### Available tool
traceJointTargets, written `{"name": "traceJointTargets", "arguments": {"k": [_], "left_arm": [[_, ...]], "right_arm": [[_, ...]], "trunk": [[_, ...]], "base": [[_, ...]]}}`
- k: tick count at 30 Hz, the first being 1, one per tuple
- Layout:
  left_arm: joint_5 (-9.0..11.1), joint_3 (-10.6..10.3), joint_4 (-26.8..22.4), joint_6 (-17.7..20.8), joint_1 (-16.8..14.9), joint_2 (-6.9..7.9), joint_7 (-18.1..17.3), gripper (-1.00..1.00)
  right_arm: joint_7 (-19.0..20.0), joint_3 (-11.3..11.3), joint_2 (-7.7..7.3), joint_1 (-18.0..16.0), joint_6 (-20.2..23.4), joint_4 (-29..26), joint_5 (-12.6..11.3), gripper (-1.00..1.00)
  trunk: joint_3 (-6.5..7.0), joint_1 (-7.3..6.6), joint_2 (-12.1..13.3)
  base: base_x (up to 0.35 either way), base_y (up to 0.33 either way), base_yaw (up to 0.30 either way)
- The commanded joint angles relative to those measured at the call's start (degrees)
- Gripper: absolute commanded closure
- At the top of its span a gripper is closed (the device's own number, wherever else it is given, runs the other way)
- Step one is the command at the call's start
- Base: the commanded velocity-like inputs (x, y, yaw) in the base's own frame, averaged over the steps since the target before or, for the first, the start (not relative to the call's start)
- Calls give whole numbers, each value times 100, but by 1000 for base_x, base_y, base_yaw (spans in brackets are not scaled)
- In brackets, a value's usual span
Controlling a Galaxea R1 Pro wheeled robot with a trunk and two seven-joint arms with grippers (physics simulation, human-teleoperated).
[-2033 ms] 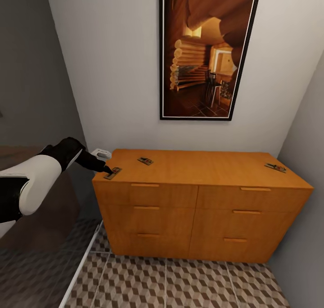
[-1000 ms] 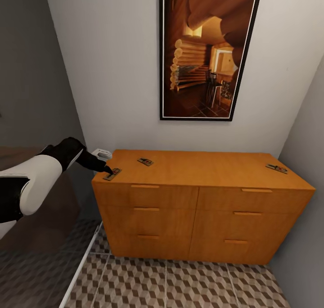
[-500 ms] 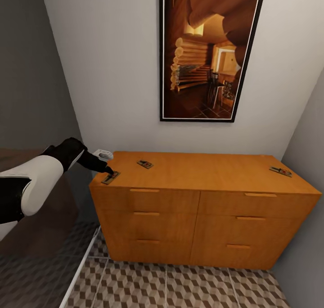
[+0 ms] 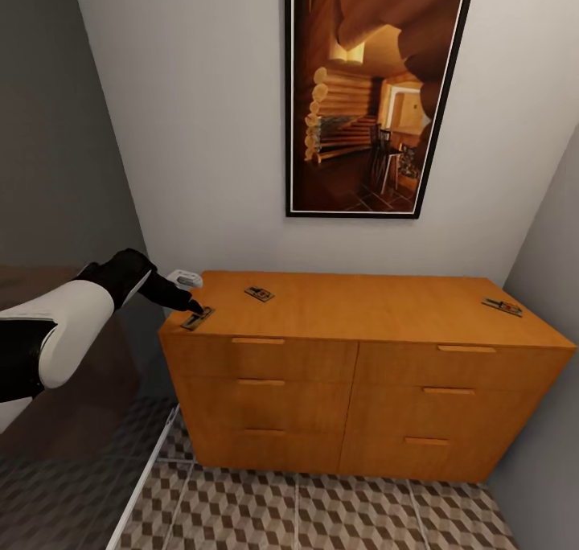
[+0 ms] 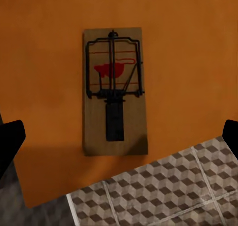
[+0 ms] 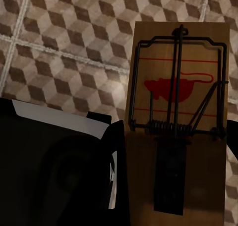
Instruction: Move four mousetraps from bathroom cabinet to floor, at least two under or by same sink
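**Left arm poised over a corner mousetrap while the right one carries another**

The orange-wood cabinet (image 4: 362, 373) stands against a white wall beneath a framed picture (image 4: 374, 92) of a log interior. Three mousetraps lie flat on its top. One mousetrap (image 4: 198, 318) sits at the front left corner, a second mousetrap (image 4: 259, 293) lies a little further back and to the right, and a third mousetrap (image 4: 502, 306) rests near the far right end, well apart from the other two.

The left gripper (image 4: 193, 304) reaches in from the left side, its dark tip just above the corner trap. In the left wrist view that same trap (image 5: 115, 91) lies centred on the orange wood close to the cabinet's edge, with the cube-patterned bathroom floor (image 5: 168, 191) visible past the edge. The black fingers (image 5: 11, 139) stand spread wide at either side of the trap and are not touching it, so this gripper is released.

In the right wrist view a fourth mousetrap (image 6: 178, 122) fills much of the frame above the tiled floor (image 6: 64, 42), its brown board against the dark finger (image 6: 116, 176) of the right gripper; the right gripper appears to be grasping it. A red mouse mark and dark wire spring show on its face.

A small white object (image 4: 185, 277) sits just behind the cabinet's left corner.
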Motion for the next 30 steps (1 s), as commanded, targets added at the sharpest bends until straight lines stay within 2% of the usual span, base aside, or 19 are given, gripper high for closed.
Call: {"name": "traceJointTargets", "arguments": {"k": [1, 21, 30], "left_arm": [[20, -45, -13, 32, 3, 3, -32, -100], [23, -45, -20, 32, 14, 2, -32, -100], [23, -45, -16, 32, 14, 2, -32, -100]], "right_arm": [[-21, -42, 0, -3, -16, 6, 60, 100], [-21, -42, 0, -4, -15, 6, 59, 100], [-21, -42, 0, -4, -14, 6, 60, 100]], "trunk": [[-6, 0, -3], [-10, 0, -3], [-74, 0, -3]], "base": [[0, 0, 0], [14, 0, 0], [18, 0, 0]]}}
